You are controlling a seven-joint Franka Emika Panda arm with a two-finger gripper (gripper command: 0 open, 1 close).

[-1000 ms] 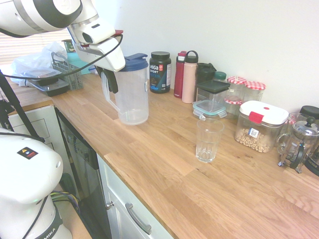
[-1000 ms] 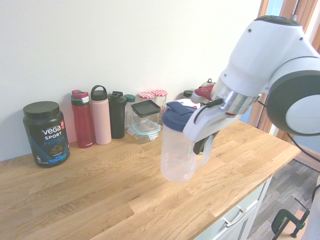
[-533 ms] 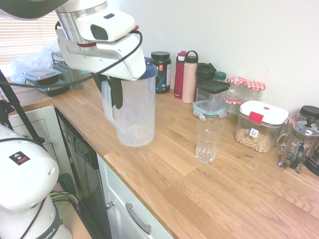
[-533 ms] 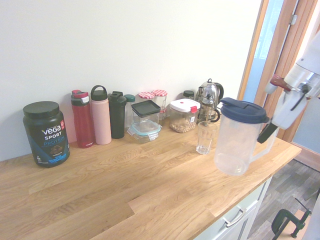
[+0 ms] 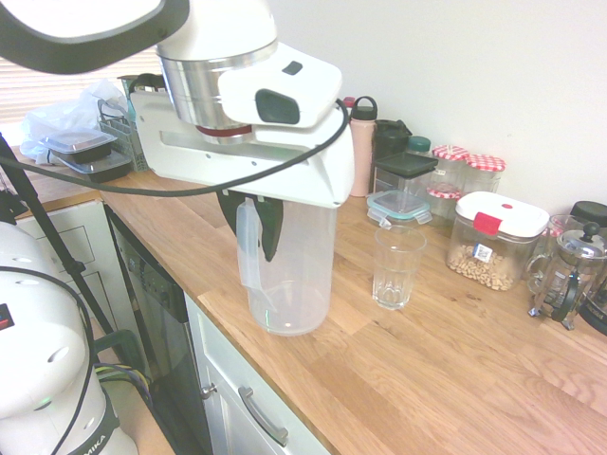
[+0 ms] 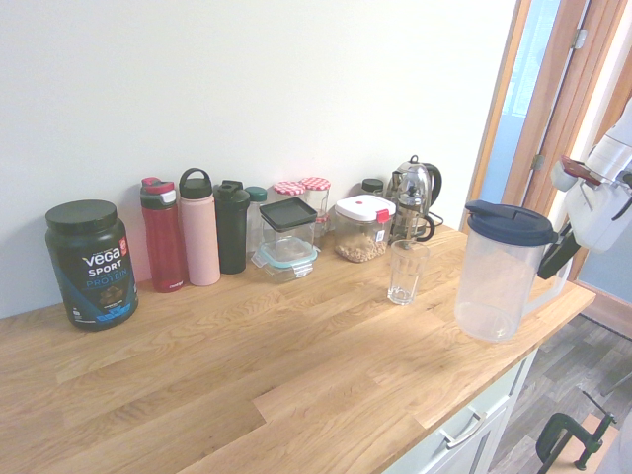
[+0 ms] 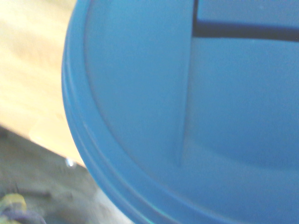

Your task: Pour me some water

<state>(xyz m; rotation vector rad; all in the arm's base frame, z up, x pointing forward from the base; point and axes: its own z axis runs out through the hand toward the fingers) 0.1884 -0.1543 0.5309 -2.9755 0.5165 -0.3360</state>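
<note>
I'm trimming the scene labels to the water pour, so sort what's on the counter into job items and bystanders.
For the job:
- clear plastic pitcher with dark blue lid, held by its handle in the end effector
- empty clear ribbed drinking glass

Just lying about:
- black protein powder tub
- red bottle
- pink bottle
- white-lidded clear canister
- glass French press

Pincer (image 5: 258,220) clamped shut — pointing steeply down

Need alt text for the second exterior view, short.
A gripper entering from the right holds a clear pitcher with a dark blue lid by its handle, upright, near the front edge of a wooden counter. An empty glass stands just left of it. Bottles, jars and a protein tub line the white wall behind.
</note>
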